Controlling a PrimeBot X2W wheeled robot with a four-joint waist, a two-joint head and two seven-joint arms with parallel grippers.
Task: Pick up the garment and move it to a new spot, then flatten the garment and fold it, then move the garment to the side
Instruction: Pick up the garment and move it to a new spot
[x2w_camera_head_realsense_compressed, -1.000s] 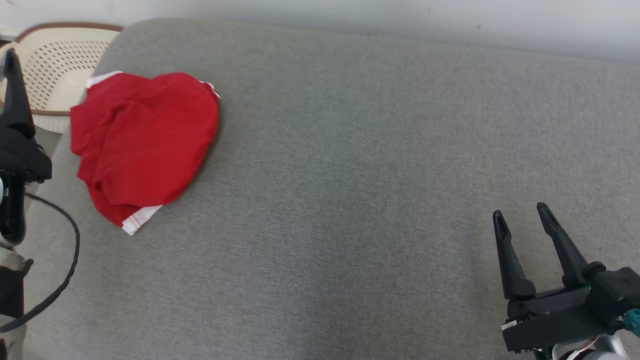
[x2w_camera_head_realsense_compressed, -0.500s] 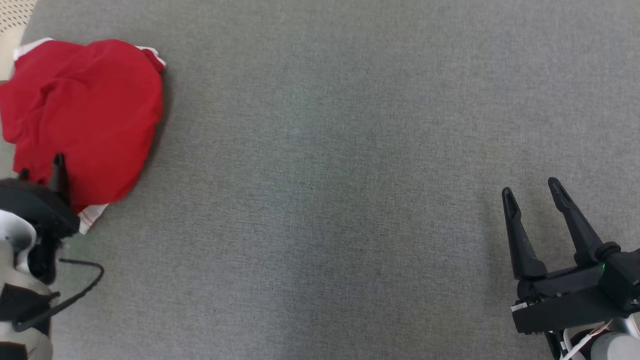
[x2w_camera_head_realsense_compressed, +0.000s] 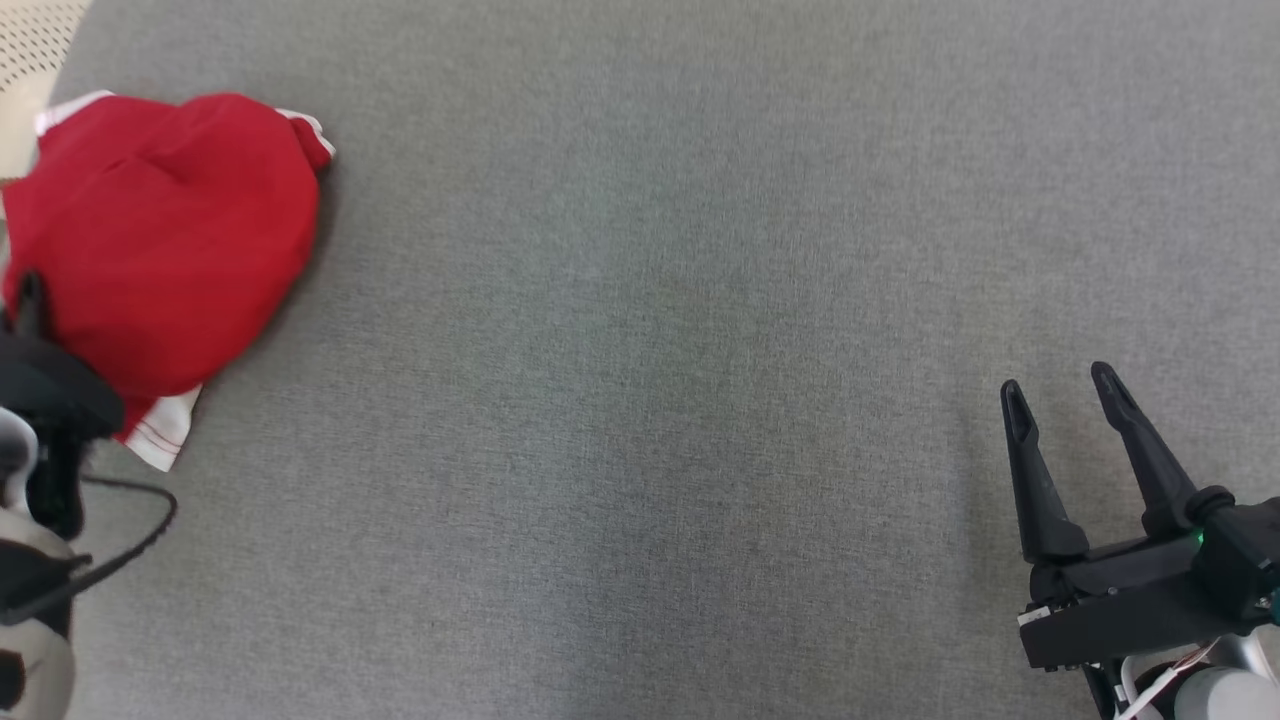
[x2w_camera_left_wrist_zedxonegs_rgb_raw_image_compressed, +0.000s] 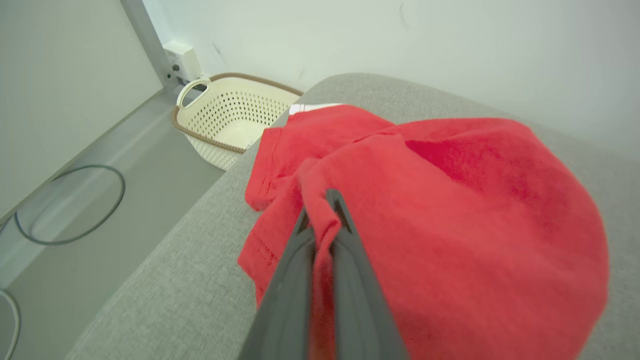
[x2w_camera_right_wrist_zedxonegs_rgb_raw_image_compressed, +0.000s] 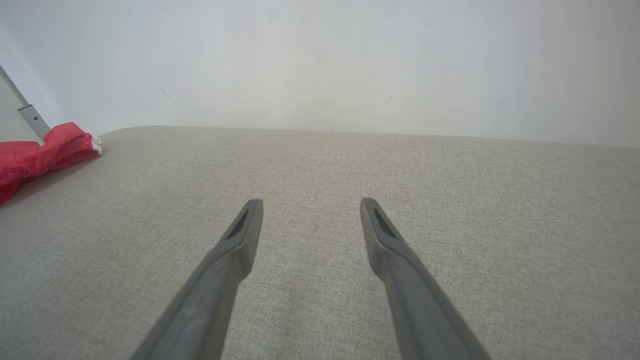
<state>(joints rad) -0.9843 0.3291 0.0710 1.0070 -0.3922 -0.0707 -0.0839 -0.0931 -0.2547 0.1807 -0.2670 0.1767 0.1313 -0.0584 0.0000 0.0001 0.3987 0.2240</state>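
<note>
The garment (x2w_camera_head_realsense_compressed: 165, 235) is a crumpled red piece with white trim, lying at the far left of the grey cushioned surface (x2w_camera_head_realsense_compressed: 650, 350). My left gripper (x2w_camera_left_wrist_zedxonegs_rgb_raw_image_compressed: 320, 212) is shut on a fold at the garment's (x2w_camera_left_wrist_zedxonegs_rgb_raw_image_compressed: 450, 210) near edge, red cloth pinched between its two fingers. In the head view the left gripper (x2w_camera_head_realsense_compressed: 28, 300) shows at the left edge against the red cloth. My right gripper (x2w_camera_head_realsense_compressed: 1060, 400) stands open over bare grey surface at the lower right, far from the garment (x2w_camera_right_wrist_zedxonegs_rgb_raw_image_compressed: 45, 150); its fingers (x2w_camera_right_wrist_zedxonegs_rgb_raw_image_compressed: 240, 235) hold nothing.
A cream perforated basket (x2w_camera_left_wrist_zedxonegs_rgb_raw_image_compressed: 225, 117) with a brown rim stands on the floor just past the surface's left end, next to the garment. A dark cable (x2w_camera_left_wrist_zedxonegs_rgb_raw_image_compressed: 70, 205) loops on the floor there. A pale wall (x2w_camera_right_wrist_zedxonegs_rgb_raw_image_compressed: 320, 60) runs behind the surface.
The head camera has dipped, shifting the whole picture. My left gripper came onto the garment's near edge and closed on a fold of it. The right gripper stays open in place.
</note>
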